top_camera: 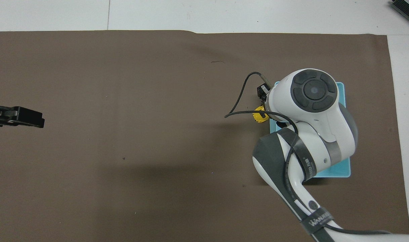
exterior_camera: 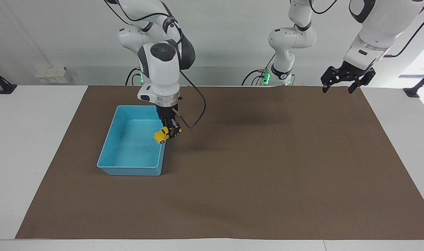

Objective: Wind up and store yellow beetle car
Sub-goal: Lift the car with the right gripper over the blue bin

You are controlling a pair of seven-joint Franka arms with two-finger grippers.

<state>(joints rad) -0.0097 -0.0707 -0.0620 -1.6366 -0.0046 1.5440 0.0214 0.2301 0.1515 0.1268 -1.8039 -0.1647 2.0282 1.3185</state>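
The right pincer (exterior_camera: 170, 131) is clamped shut on the yellow beetle car (exterior_camera: 162, 134), which hangs in the air, tilted nose-down, over the blue bin's (exterior_camera: 109, 153) wall that faces the middle of the tabletop. The car's long axis runs crosswise to the fingers, with its free end pointing toward the bin's inside. The coming move turns on that: the bin's open floor lies just toward the right arm's end from the car, so, as I judge it, a short carry that way and a release would store it. The bin rests on the brown mat (exterior_camera: 267, 174). The left pincer (exterior_camera: 341, 83) waits with its fingers spread, empty, over the middle of the mat's edge at the left arm's end.

The facing view shows the car clear of the bin's rim; in the overhead view the right arm's wrist hides most of the bin (top_camera: 341, 88), and only a sliver of the car (top_camera: 258, 115) shows.
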